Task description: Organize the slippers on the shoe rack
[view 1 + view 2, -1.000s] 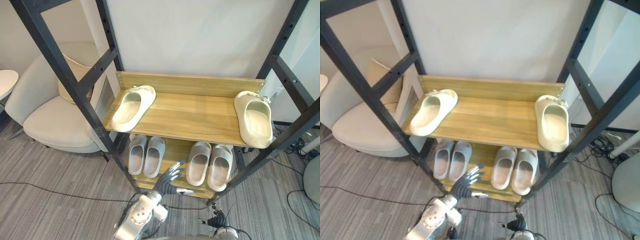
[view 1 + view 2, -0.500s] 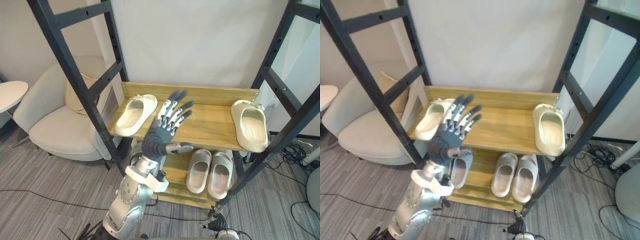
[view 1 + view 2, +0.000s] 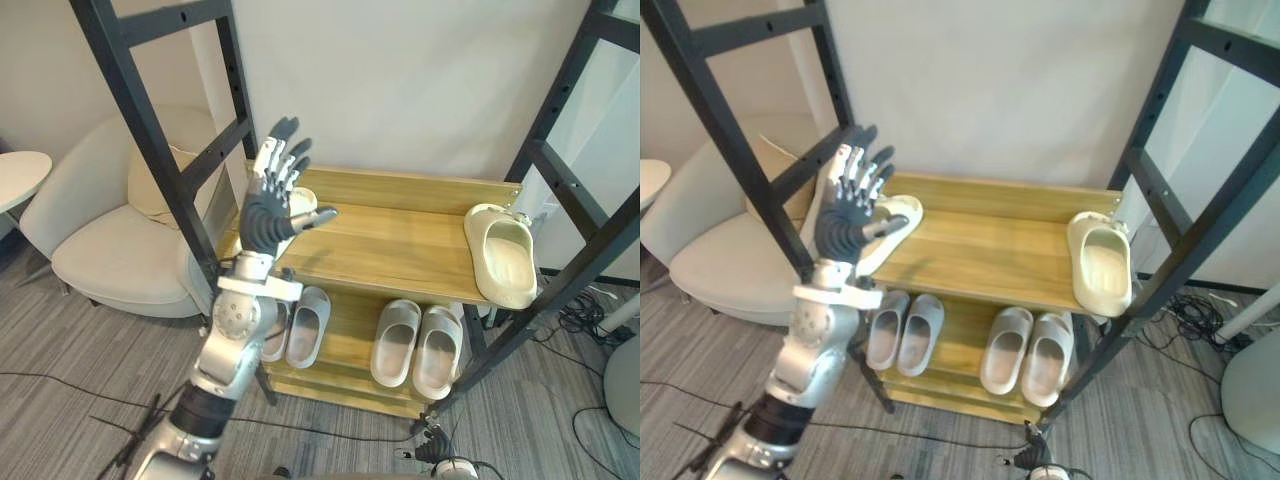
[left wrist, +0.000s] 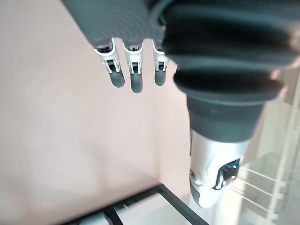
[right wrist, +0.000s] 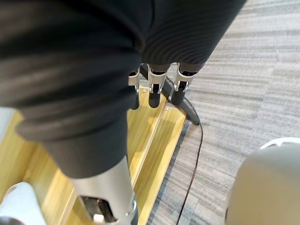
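Note:
A cream slipper (image 3: 892, 225) lies at the left end of the upper wooden shelf (image 3: 400, 235), partly hidden behind my left hand (image 3: 270, 205). That hand is raised in front of it, open with fingers spread and nothing held. A second cream slipper (image 3: 503, 255) lies at the shelf's right end, toe toward the back. On the lower shelf sit two grey-white pairs, the left pair (image 3: 305, 325) and the right pair (image 3: 415, 345). My right hand (image 5: 152, 91) hangs low by the rack's bottom board with straight fingers, holding nothing.
Black metal posts (image 3: 150, 120) frame the rack on both sides. A beige armchair (image 3: 110, 250) and a small round white table (image 3: 20, 175) stand to the left. A pale rounded object (image 3: 625, 385) sits on the grey carpet at the right.
My left hand has risen from below the rack and swung left, from before the shelf's middle to in front of the left cream slipper. The slippers have not moved.

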### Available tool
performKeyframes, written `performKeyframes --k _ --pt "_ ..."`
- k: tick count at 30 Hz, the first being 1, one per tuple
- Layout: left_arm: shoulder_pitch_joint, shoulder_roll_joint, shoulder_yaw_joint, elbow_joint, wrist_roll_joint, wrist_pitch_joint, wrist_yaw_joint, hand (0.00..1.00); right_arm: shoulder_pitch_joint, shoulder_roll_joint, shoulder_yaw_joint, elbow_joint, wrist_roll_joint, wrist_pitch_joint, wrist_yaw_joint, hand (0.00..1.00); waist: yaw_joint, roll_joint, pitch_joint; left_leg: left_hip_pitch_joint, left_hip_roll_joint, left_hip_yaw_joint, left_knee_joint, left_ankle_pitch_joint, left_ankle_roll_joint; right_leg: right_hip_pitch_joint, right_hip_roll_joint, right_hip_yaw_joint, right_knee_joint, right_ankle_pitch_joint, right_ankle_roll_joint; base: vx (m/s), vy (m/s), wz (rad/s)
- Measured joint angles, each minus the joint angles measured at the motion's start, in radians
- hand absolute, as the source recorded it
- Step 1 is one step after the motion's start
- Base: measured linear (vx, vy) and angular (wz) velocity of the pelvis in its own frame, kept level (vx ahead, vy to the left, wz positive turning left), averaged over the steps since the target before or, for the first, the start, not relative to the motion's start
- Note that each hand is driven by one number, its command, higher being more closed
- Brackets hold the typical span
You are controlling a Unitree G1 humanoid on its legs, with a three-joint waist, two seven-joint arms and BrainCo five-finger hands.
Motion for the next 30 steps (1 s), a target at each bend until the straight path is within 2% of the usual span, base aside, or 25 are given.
performKeyframes --k 6,11,26,30 --pt "-0.068 0.143 0.072 0.116 0.035 0.033 0.0 0.0 0.007 -0.005 -0.001 -0.012 0.0 0.002 0.01 0.0 -0.001 -0.001 0.001 -0.006 -0.001 0.003 0.0 -0.005 0.006 -0.013 0.0 0.012 0.001 -0.001 0.0 0.02 0.009 -0.05" --pt "-0.087 0.241 0.076 0.117 0.077 0.05 -0.01 0.0 0.033 -0.005 -0.006 -0.058 0.0 0.005 0.027 0.0 -0.001 -0.002 0.0 -0.02 -0.002 0.007 0.0 -0.006 0.006 -0.033 -0.001 0.017 0.007 -0.002 -0.001 0.0 0.001 -0.01" --pt "-0.177 0.252 0.023 0.237 0.285 0.116 -0.076 0.0 0.087 -0.004 -0.004 -0.133 0.0 0.007 0.046 0.0 0.0 -0.01 -0.019 -0.036 0.0 0.022 0.003 -0.008 0.002 -0.067 -0.004 0.029 0.042 -0.016 -0.005 0.01 0.001 -0.02" --pt "-0.19 0.252 0.013 0.294 0.341 0.132 -0.091 0.0 0.105 -0.004 0.0 -0.167 0.0 0.007 0.046 0.0 -0.009 -0.01 -0.019 -0.036 0.001 0.027 0.003 -0.008 0.002 -0.069 -0.005 0.034 0.05 -0.017 -0.006 0.01 0.002 -0.03"
